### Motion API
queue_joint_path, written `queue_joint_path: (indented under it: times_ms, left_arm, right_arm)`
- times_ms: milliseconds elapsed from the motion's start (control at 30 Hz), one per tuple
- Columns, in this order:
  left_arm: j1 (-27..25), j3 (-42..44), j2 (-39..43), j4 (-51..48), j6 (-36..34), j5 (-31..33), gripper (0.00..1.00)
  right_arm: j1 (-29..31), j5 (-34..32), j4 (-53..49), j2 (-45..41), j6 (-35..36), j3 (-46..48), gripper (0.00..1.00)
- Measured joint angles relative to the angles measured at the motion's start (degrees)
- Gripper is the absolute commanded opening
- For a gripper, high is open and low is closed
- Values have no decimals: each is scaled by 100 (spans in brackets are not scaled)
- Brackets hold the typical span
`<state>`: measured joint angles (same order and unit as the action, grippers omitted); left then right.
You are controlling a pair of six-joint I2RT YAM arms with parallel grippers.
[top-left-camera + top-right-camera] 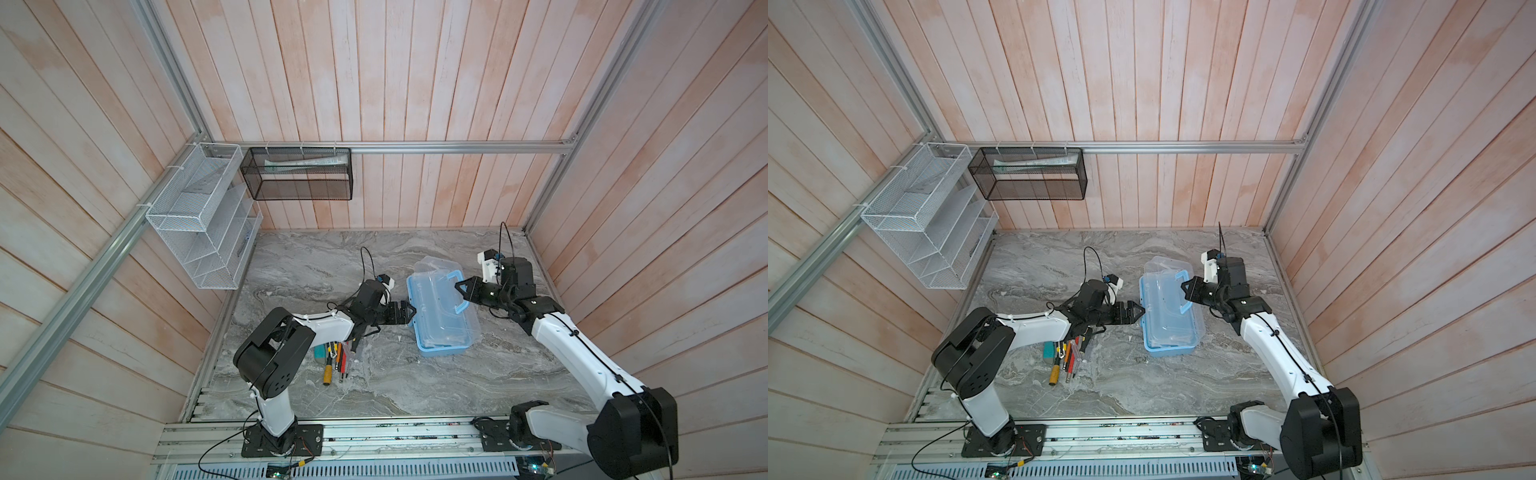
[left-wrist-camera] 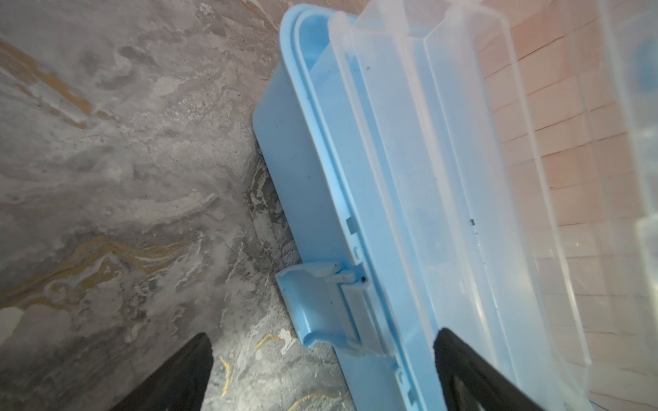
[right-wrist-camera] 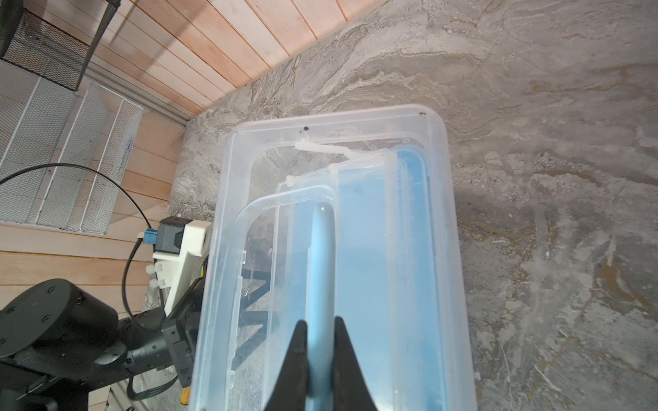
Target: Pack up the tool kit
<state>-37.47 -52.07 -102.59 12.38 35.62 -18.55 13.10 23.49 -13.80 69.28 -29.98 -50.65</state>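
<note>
Top views, tool kit: your tool kit point(image 1: 441, 328) point(image 1: 1168, 328) lies near the middle of the tabletop point(image 1: 374, 386), a little toward the right edge, its long sides running from far edge to near edge.
Top views, right gripper: your right gripper point(image 1: 457, 286) point(image 1: 1183, 286) is pinched tight on the blue handle point(image 1: 460, 305) on top of the clear lid point(image 1: 434, 266).
Top views, left gripper: your left gripper point(image 1: 410, 311) point(image 1: 1140, 309) stands spread wide at the kit's left long side and holds nothing.
Top views, hand tools: a heap of hand tools point(image 1: 336, 358) point(image 1: 1065, 353) lies toward the left edge, partly under your left arm point(image 1: 320, 328), well apart from the kit.
Left wrist, fingers: the two black fingers point(image 2: 178, 377) are far apart, nothing between their pads.
Left wrist, kit: the pale-blue latch point(image 2: 313, 306) juts out from the case wall between them; a clear tray point(image 2: 445, 178) sits above the blue rim.
Right wrist, fingers: both fingers point(image 3: 295, 363) press the handle point(image 3: 322, 267) from either side.
Right wrist, lid: through the lid point(image 3: 228, 249) you see the trays and the blue base.
</note>
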Motion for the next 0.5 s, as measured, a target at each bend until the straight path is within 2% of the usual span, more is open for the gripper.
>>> queue_joint_path:
  times_ms: [500]
  left_arm:
    - [-28,-83,-140,-85,-7,103,98]
  right_arm:
    - [4,2,9,0,-2,4,0]
